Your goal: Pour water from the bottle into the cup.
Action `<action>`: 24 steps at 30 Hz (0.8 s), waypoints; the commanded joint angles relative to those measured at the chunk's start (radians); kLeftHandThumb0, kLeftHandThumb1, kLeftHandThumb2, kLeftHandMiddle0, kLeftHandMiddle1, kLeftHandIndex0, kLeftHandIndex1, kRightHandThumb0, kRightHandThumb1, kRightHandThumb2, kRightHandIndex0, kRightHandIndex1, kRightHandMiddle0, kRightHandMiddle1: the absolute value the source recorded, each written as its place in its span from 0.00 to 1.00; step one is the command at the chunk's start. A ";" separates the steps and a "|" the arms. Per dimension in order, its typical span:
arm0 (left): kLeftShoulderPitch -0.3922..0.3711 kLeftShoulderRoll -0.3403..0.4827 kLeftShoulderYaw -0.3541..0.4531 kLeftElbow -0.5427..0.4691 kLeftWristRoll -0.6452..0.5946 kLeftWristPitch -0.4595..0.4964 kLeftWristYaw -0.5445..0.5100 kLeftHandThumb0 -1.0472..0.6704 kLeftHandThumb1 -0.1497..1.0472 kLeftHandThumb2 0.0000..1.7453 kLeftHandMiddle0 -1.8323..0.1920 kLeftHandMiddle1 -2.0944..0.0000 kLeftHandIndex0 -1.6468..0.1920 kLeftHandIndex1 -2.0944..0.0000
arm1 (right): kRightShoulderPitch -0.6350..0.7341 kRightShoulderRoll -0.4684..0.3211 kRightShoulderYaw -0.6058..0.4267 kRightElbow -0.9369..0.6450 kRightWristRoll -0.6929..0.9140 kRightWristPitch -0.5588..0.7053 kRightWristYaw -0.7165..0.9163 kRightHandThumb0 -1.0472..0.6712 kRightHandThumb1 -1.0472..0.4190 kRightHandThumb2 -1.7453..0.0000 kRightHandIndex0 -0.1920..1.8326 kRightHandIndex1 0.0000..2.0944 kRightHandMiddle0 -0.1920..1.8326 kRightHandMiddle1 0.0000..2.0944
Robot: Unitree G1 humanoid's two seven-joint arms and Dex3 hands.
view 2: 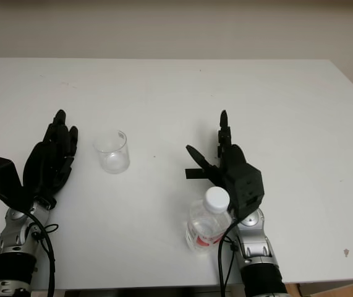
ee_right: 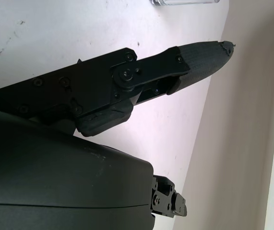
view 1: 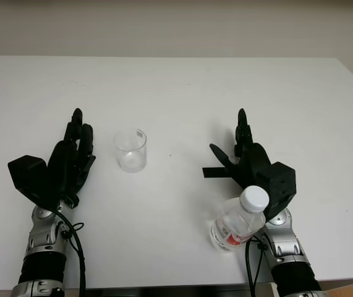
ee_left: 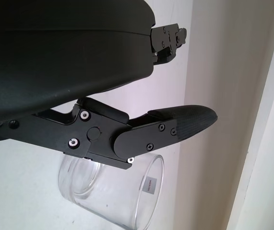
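No readable text is to be made out. A red and white label is seen wrapped around the bottle, but its print is too small to be read. A small pale sticker is carried on the cup wall, and its faint marking cannot be deciphered either.

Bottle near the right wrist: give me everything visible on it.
The bottle is small, clear plastic, with a white screw cap still on and a red-and-white label round its middle. It stands on the white table near the front edge, just inside the right hand, whose wrist is beside it. The hand is open, not gripping it. Contact and water level cannot be judged.
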 commanded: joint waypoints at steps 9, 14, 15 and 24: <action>0.018 -0.019 0.000 -0.030 -0.006 0.019 0.001 0.20 1.00 0.33 0.98 0.98 0.99 0.98 | 0.016 -0.007 -0.010 -0.023 0.008 0.012 0.006 0.04 0.00 0.93 0.00 0.00 0.00 0.00; 0.020 -0.021 0.008 -0.020 -0.009 0.017 0.005 0.21 1.00 0.33 0.97 0.97 0.98 0.97 | 0.030 -0.020 -0.016 -0.034 0.002 0.010 0.005 0.04 0.00 0.92 0.00 0.00 0.00 0.00; 0.022 -0.021 0.009 -0.019 -0.010 0.015 0.004 0.21 1.00 0.33 0.97 0.97 0.98 0.97 | 0.035 -0.027 -0.021 -0.043 -0.002 0.003 0.003 0.05 0.00 0.92 0.00 0.00 0.00 0.00; 0.027 -0.024 0.007 -0.005 -0.010 -0.005 -0.011 0.20 1.00 0.35 0.97 0.97 0.98 0.98 | 0.104 -0.124 -0.120 -0.161 0.187 -0.052 0.223 0.03 0.00 0.91 0.00 0.00 0.00 0.00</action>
